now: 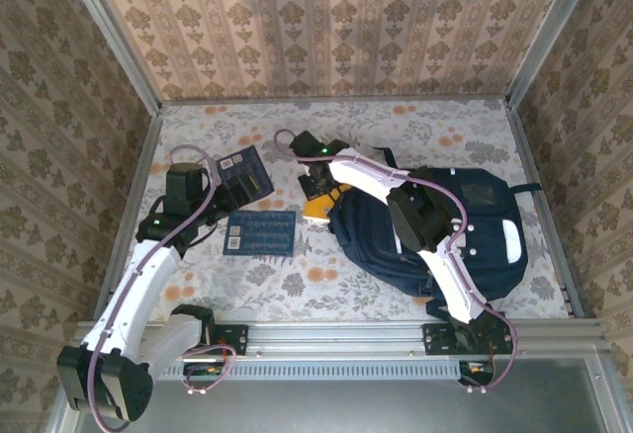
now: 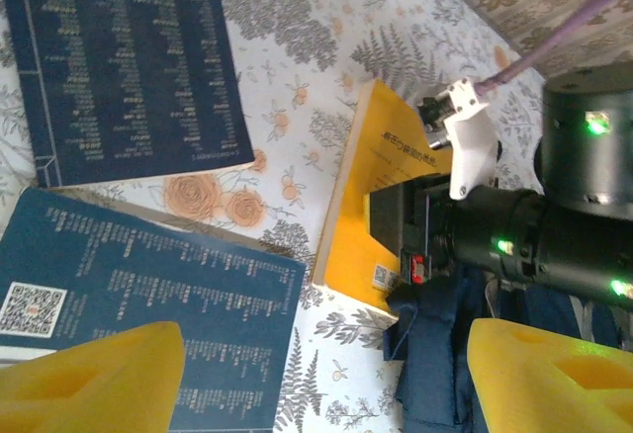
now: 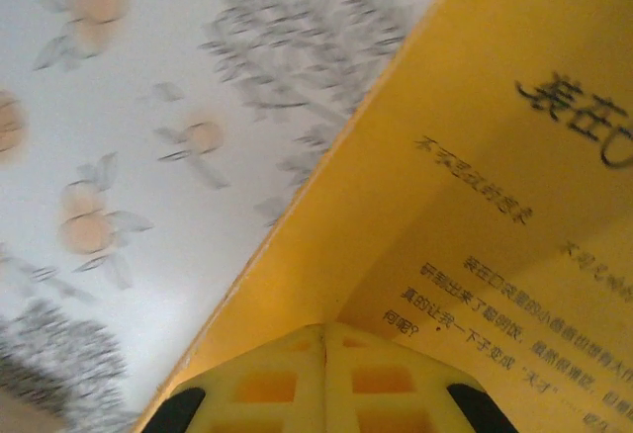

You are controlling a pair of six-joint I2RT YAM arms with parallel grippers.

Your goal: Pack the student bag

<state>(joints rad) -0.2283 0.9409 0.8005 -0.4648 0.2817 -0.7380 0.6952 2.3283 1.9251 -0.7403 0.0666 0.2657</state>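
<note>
The right claw (image 3: 324,354) is pinched shut on a yellow book (image 2: 371,191) touching the left edge of the student bag (image 1: 465,230), which lies flat on the tabletop (image 1: 396,122) just right of that claw. The left claw (image 2: 326,354) hangs wide open, empty, farther left.

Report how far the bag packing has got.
Done: nothing visibly packed; the inside of the bag can't be seen. In hand: the shut right pincer is at the yellow book beside the bag; a grip can't be confirmed. Left: two blue booklets lie on the table under the open left pincer.
</note>
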